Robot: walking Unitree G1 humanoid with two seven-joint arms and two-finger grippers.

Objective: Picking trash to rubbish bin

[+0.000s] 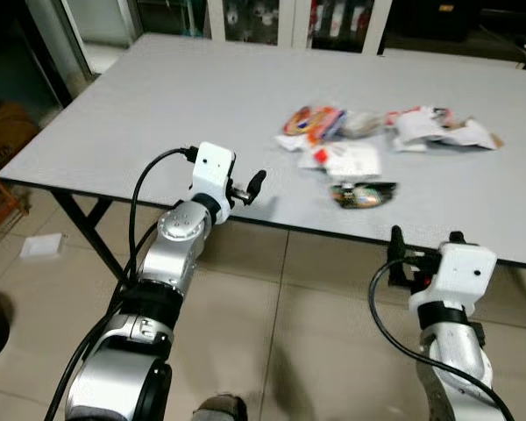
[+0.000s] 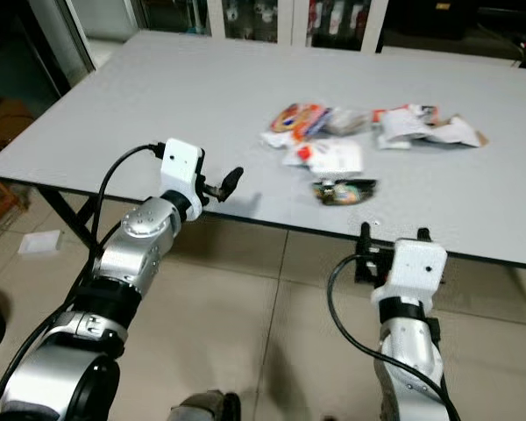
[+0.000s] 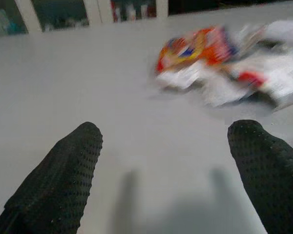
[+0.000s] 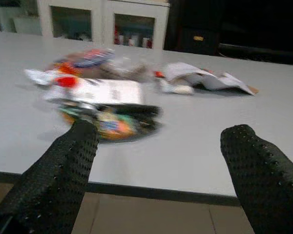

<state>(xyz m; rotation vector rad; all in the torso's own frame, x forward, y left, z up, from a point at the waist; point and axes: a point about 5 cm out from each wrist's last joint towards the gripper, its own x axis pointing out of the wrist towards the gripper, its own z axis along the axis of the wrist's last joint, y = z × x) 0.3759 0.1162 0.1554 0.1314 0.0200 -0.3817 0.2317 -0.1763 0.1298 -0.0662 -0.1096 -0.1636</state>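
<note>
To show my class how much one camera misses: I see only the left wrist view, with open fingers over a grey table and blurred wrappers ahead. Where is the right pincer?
Observer: The right pincer is open, off the table, just short of its near edge and over the floor.
Operator: What lies nearest to it?
Observer: A dark wrapper, by itself near that edge, in front of the pile.
Operator: Anything on the floor?
Observer: A white sheet lies there, to the robot's left, under the table's corner.
</note>
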